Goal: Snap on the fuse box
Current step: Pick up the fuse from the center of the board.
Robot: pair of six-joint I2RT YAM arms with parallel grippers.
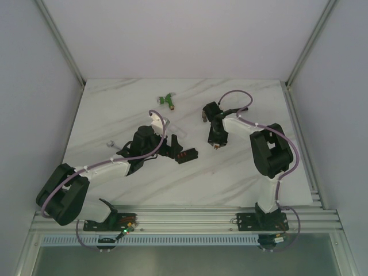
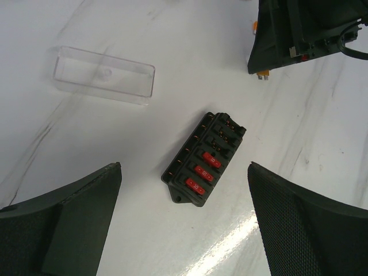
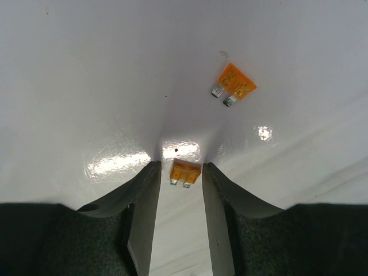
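Note:
The fuse box (image 2: 204, 158) is a small black block with three red fuses in its near slots and empty far slots. It lies flat on the white table, also in the top view (image 1: 187, 155). My left gripper (image 2: 184, 230) is open and empty, hovering above and just short of the fuse box, also in the top view (image 1: 171, 147). The clear lid (image 2: 103, 75) lies apart to the upper left. My right gripper (image 3: 181, 168) is low on the table, jaws narrowly open, straddling a loose orange fuse (image 3: 185, 172). It shows in the top view (image 1: 215, 141).
A second loose orange fuse (image 3: 234, 85) lies beyond the right fingers. A green connector (image 1: 168, 100) lies at the back. A small metal piece (image 1: 109, 144) lies at the left. The right gripper's body (image 2: 305, 29) is at the top right of the left wrist view.

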